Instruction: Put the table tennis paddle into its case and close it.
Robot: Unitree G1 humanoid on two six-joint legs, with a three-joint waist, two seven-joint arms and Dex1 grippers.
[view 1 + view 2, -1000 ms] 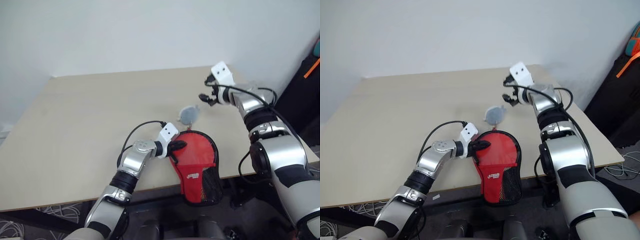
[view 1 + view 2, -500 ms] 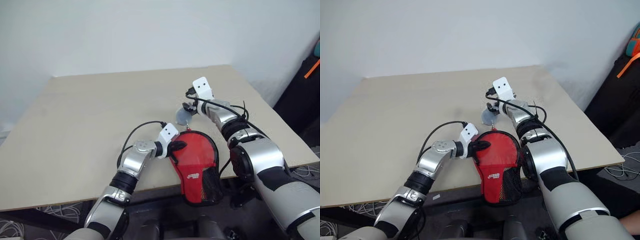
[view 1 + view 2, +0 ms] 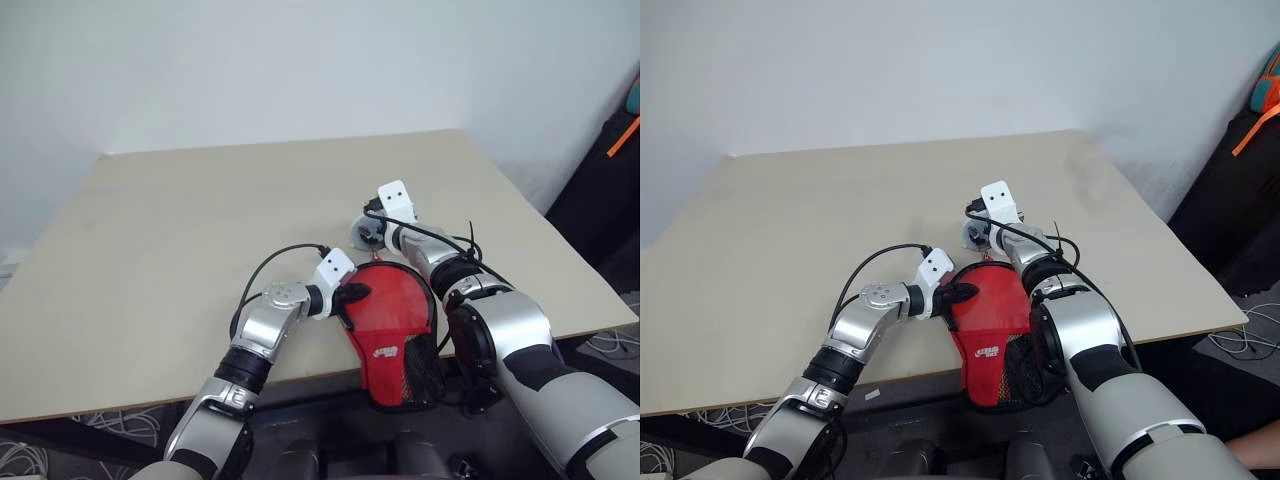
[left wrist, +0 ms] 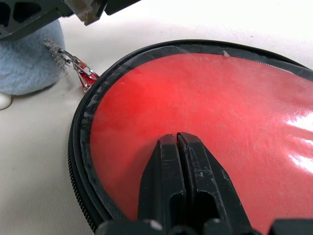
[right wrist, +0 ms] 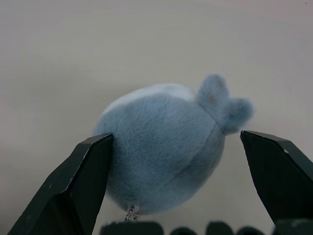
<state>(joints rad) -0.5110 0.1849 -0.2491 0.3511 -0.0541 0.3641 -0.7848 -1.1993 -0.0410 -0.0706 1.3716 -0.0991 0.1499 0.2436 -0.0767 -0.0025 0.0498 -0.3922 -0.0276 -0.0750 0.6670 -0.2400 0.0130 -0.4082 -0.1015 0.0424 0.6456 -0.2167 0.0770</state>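
The case (image 3: 392, 322) lies at the table's front edge, its black mesh end hanging over. Through its clear window (image 4: 195, 98) shows the paddle's red face; the handle is hidden. My left gripper (image 4: 176, 138) is shut, its tips pressing on the window near the case's left rim (image 3: 352, 293). A blue-grey plush charm (image 5: 161, 147) hangs by a small chain (image 4: 73, 66) from the zip at the case's far rim. My right gripper (image 5: 174, 136) is open around the charm (image 3: 366, 234): one finger (image 5: 93, 166) touches it, the other stands apart.
The beige table (image 3: 180, 220) stretches wide to the left and back of the case. A dark bag with an orange strap (image 3: 612, 165) stands off the table at the far right. A grey wall runs behind.
My right gripper has come down and to the left from above the table's far right to the plush charm, and its fingers now flank it. The left gripper and the case have stayed put.
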